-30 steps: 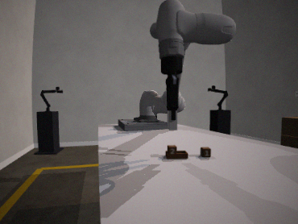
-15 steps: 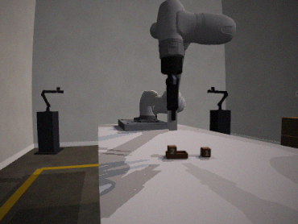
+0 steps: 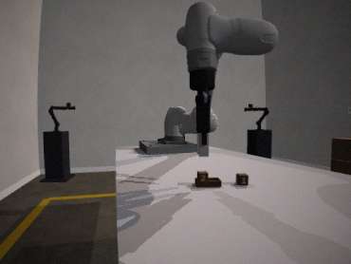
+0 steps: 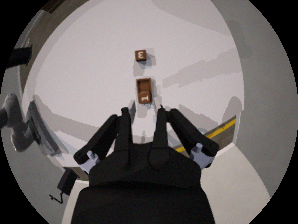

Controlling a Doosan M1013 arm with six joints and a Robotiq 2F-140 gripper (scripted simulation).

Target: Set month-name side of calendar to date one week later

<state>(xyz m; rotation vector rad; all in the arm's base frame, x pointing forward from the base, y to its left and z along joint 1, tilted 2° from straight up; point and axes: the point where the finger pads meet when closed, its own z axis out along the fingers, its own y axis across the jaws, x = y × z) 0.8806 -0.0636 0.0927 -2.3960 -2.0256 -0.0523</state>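
Note:
A brown tray [image 3: 208,180] lies on the white table, with a brown cube showing a 2 [image 3: 202,177] in its left slot; the right slot looks empty. A second brown cube showing a 1 [image 3: 242,179] lies on the table to the right of the tray. My gripper [image 3: 203,151] hangs well above the table, over the left end of the tray and pointing down. In the wrist view, my fingers are drawn in to a narrow gap with nothing between them. The tray [image 4: 143,91] lies just ahead of them and the loose cube [image 4: 140,55] lies farther ahead.
The robot's base [image 3: 168,144] stands at the far end of the table. Two black pedestals with small arms [image 3: 57,154] [image 3: 259,140] flank the table. A brown box [image 3: 341,155] stands at the right edge. A yellow floor line [image 3: 28,220] runs at the left.

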